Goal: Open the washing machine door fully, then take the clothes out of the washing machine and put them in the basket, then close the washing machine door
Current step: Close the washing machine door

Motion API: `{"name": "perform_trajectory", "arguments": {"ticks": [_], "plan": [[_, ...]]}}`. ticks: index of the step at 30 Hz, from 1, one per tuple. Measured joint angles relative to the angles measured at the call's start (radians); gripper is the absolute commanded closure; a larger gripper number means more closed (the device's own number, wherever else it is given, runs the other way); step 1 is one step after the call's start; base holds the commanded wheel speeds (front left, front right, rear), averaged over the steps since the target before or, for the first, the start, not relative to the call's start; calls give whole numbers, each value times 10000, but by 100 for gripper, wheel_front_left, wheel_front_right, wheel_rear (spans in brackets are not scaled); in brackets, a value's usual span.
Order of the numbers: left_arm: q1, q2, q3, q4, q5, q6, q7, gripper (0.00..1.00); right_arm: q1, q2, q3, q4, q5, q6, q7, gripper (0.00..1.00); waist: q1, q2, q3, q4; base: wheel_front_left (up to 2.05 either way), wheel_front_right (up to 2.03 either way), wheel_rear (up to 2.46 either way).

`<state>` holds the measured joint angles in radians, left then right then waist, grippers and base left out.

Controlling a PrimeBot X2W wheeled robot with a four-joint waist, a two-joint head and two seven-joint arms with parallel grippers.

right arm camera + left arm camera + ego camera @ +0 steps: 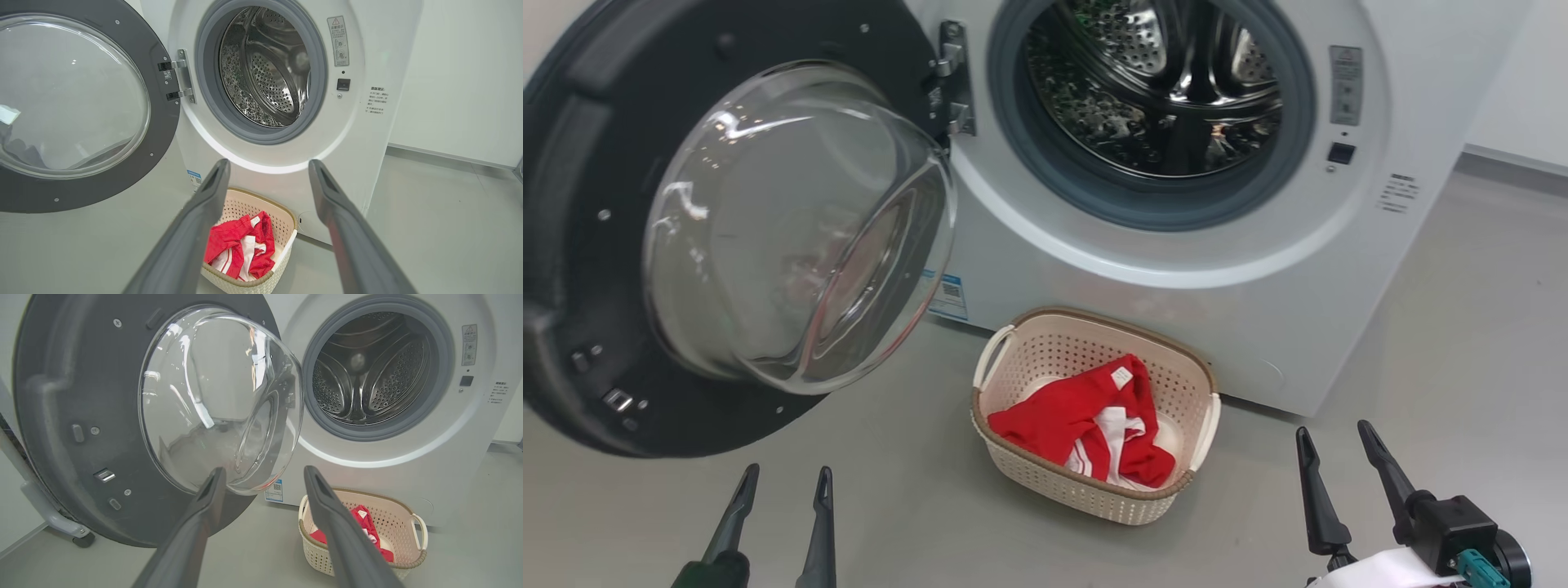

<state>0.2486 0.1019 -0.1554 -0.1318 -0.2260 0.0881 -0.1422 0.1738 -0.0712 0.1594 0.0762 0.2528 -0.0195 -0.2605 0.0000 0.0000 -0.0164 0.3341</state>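
The washing machine (1176, 269) stands with its door (572, 245) swung wide open to the left, the glass bowl (792, 229) bulging toward me. Its steel drum (1152, 82) holds nothing I can see. The red clothes (1086, 425) with white stripes lie in the cream basket (1201, 384) on the floor in front of the machine. My left gripper (786, 478) is open low at the left, below the door, empty. My right gripper (1338, 437) is open at the lower right, right of the basket, empty. The wrist views show the door (81, 416), drum (265, 65) and basket (282, 220) between spread fingers.
Grey floor (915, 506) spreads around the basket. A white wall and skirting (457, 102) run to the right of the machine. A white wheeled stand leg (53, 522) sits behind the open door at the left.
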Motion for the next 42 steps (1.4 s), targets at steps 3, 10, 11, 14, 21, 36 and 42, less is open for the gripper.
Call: {"name": "perform_trajectory", "arguments": {"ticks": [3, 10, 11, 14, 21, 36, 42], "plan": [[-1, -4, 36, 0, 0, 8, 0, 0, 0, 2, 31, 4, 0, 8, 0, 0, 0, 0, 3, 338, 0, 0, 0], [-1, -15, 96, 4, -2, 38, -2, 0, 1, 12, 96, 13, -2, 10, 0, 0, 0, 0, -12, 1061, 0, 0, 0], [0, -19, 98, 8, -2, 40, -2, 0, 1, 12, 96, 17, -2, 10, 0, 0, 0, 0, -15, 1154, 0, 0, 0], [1, -27, 146, 10, -15, 46, -2, 0, 1, 17, 153, 38, -2, 82, 0, 0, 0, 0, -30, 1412, 0, 0, 0], [22, -33, 399, -23, -29, 81, -15, 0, -12, 56, 435, 146, -19, 180, 0, 0, 0, 0, -13, 1709, 0, 0, 0], [42, -123, 435, -69, -119, 123, -15, 100, -25, 54, 433, 255, -77, 178, 0, 0, 0, 0, 129, 1744, 0, 0, 0], [42, -144, 341, -140, -483, 73, -48, 100, -64, 54, 433, 265, -79, 178, 0, 0, 0, 0, 175, 1752, 0, 0, 0]]}}
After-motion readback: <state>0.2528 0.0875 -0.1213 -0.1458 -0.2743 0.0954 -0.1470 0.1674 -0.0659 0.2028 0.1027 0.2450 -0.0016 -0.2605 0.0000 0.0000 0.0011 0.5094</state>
